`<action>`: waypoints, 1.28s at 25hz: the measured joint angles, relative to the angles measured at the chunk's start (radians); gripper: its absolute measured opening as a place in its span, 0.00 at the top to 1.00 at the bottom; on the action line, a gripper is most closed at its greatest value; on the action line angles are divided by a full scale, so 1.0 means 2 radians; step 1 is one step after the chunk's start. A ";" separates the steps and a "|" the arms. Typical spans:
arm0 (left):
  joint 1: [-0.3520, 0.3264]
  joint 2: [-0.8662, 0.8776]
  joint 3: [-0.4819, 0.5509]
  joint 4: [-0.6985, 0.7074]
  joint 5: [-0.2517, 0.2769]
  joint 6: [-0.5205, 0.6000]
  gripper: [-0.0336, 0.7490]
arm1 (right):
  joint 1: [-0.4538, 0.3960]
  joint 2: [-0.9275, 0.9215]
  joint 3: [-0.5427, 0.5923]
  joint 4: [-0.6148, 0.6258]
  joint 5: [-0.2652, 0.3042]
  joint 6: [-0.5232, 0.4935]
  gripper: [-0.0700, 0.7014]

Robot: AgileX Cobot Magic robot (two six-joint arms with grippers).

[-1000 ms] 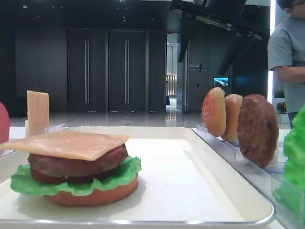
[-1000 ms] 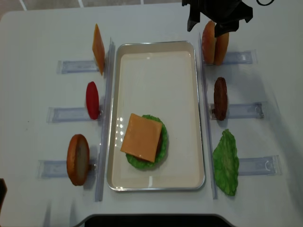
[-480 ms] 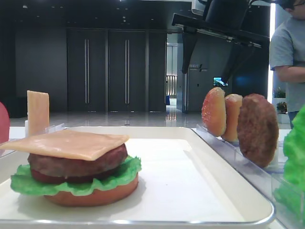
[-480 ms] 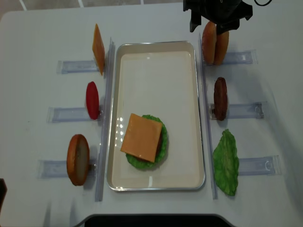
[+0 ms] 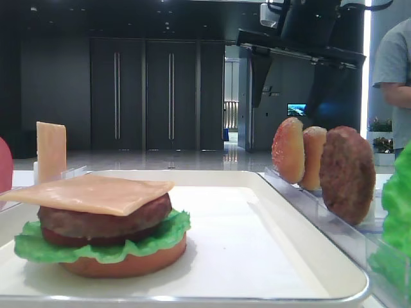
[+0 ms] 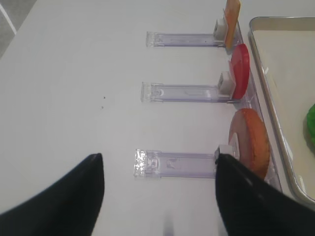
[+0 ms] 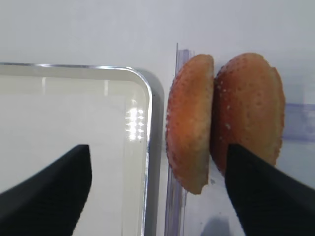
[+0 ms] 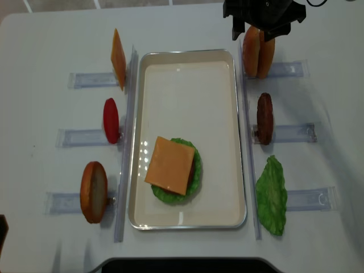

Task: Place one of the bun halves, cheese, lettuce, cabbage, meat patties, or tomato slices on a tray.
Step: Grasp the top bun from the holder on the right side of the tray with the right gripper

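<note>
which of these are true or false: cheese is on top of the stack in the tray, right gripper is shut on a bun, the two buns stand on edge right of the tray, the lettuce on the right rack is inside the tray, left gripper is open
1. Cheese is on top of the stack in the tray. True: the cheese tops the stack in the tray.
2. Right gripper is shut on a bun. False: the right gripper is open above the buns, holding nothing.
3. The two buns stand on edge right of the tray. True.
4. The lettuce on the right rack is inside the tray. False: that lettuce lies outside the tray rim.
5. Left gripper is open. True: the left gripper has its jaws spread over bare table.
</note>
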 joint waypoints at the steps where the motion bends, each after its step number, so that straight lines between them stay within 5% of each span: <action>1: 0.000 0.000 0.000 0.000 0.000 0.000 0.27 | 0.000 0.003 0.000 0.000 0.000 -0.002 0.22; 25: 0.000 0.000 0.000 0.000 0.000 0.000 0.27 | 0.000 0.023 0.000 0.004 -0.020 -0.010 0.22; 32: 0.000 0.000 0.000 0.000 0.000 0.000 0.27 | 0.000 0.023 0.000 0.002 -0.022 -0.011 0.29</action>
